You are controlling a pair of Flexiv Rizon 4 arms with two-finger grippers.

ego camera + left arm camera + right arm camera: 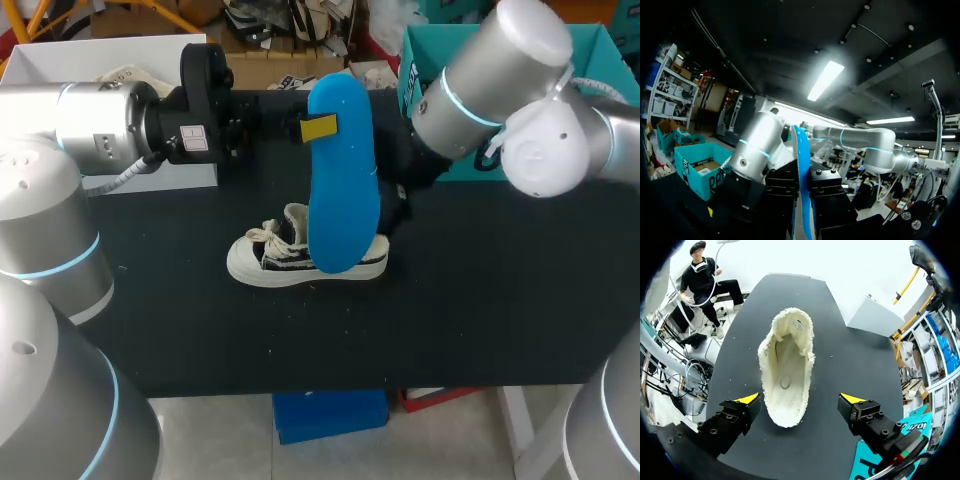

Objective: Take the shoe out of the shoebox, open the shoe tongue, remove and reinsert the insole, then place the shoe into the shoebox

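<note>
A matte black worktop (480, 300) fills most of the head view. An open white box (60, 62) is set at the upper left and a teal cardboard box (430, 45) at the upper right. White print is carried on the teal box and a small label on the left gripper's housing, neither being legible. At the frame's centre a smooth blue insole (343, 190), long and round-ended, is held upright, pinched edge-on between the closed fingers (782, 190) of the left gripper (802, 200). Just below it the shoe (300, 258) is stood on its white rubber sole, with laces, a black-and-white upper and a fuzzy cream lining. The right gripper (800, 399) is held above the shoe, its fingers (747, 400) spread wide and touching nothing.
</note>
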